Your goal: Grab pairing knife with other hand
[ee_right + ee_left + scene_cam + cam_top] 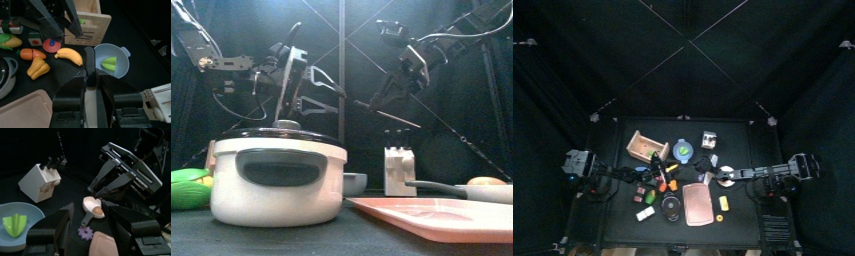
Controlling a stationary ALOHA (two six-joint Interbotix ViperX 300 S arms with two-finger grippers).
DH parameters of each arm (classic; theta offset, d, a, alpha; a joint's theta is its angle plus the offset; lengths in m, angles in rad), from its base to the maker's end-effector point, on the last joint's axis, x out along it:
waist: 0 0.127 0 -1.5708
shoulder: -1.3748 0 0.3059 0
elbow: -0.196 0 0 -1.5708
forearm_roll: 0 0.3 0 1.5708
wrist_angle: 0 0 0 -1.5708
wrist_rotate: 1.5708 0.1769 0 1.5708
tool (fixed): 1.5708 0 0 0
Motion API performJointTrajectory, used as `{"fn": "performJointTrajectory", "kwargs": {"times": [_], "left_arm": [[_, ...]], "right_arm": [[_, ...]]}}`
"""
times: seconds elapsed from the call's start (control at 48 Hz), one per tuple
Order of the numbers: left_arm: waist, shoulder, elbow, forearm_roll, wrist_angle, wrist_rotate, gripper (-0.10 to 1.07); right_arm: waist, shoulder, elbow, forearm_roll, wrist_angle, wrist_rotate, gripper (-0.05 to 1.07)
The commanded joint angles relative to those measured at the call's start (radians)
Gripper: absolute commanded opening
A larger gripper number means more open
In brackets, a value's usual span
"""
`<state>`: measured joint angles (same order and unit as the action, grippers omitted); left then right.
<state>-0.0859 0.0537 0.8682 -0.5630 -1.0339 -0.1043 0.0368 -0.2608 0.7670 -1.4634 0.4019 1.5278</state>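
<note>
Right end effector (94,75) clamped on paring knife (95,92); left end effector (90,210) apart, just beside knife.

No readable text, labels or numbers anywhere.

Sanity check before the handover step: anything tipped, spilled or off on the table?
Nothing stands out. The knife block stands upright, the blue bowl sits level with a green piece inside, and the banana and the other toy foods lie loose but tidy. The white spoon lies flat. No spill visible.
</note>
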Motion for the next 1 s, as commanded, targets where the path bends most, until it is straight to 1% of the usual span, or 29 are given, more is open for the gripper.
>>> {"fn": "performJointTrajectory", "kwargs": {"times": [0.0,0.146,0.208,0.292,0.438,0.562,0.771,0.979], "left_arm": [[-0.006,-0.017,-0.035,-0.002,-0.008,-0.066,0.85],[-0.003,-0.012,-0.044,0.031,0.011,-0.181,0.85],[-0.002,-0.008,-0.040,0.049,0.014,-0.206,0.85],[0.003,0.002,-0.034,0.089,0.014,-0.204,0.85],[0.037,0.034,-0.029,0.242,0.005,-0.166,0.85],[0.061,0.072,-0.041,0.376,0.005,-0.104,0.85],[0.066,0.106,-0.067,0.373,-0.002,-0.037,0.85],[0.067,0.104,-0.063,0.393,-0.025,0.069,0.85]], "right_arm": [[-0.002,-0.025,-0.009,-0.020,0.005,0.000,0.55],[-0.002,-0.020,-0.009,-0.041,0.006,0.000,0.55],[-0.002,-0.020,-0.009,-0.041,0.008,0.000,0.55],[-0.002,-0.020,-0.011,-0.043,0.014,0.000,0.55],[-0.002,-0.034,-0.012,-0.044,0.020,0.002,0.55],[-0.002,-0.052,-0.023,-0.017,0.035,0.014,0.55],[0.000,-0.072,-0.038,-0.018,0.028,0.005,0.55],[-0.006,-0.103,-0.043,0.018,-0.006,0.018,0.55]]}}
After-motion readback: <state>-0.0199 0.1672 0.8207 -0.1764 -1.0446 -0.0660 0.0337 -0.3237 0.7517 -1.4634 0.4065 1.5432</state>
